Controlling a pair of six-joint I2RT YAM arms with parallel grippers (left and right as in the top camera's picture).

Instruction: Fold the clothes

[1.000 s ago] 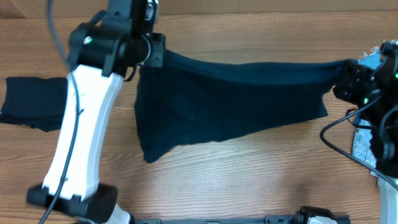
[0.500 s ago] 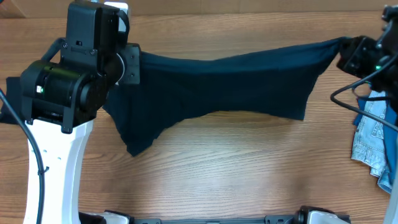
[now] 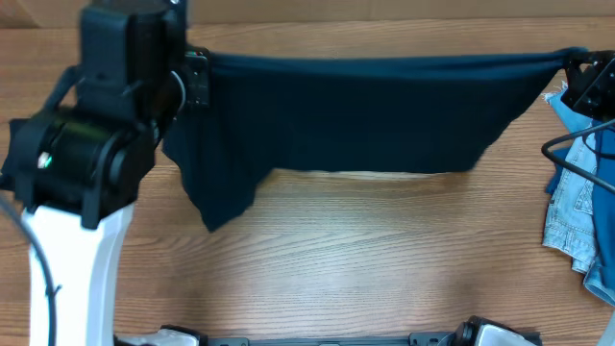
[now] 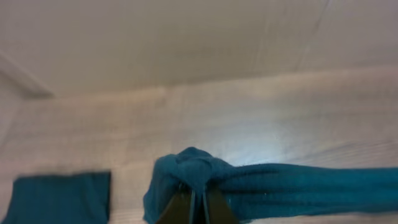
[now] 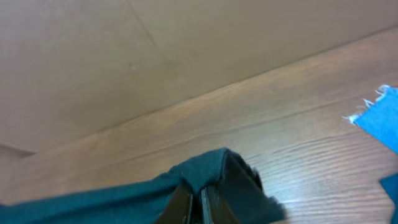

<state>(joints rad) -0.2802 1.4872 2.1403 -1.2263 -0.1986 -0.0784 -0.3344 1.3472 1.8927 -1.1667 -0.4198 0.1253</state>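
Here the left gripper point(image 4: 198, 204) and right gripper point(image 5: 200, 200) each pinch the navy garment point(image 3: 356, 111) tight. It spans the far edge of the table point(image 3: 365, 255).

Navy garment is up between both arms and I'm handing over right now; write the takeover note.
The left gripper is shut on one top corner of the navy garment; the right gripper on the other.
It hangs stretched over the table.
At the right edge lie denim pieces; a second navy piece lies flat at left.
Done: garment spread. Left: lay it down, fold it, then the denim.
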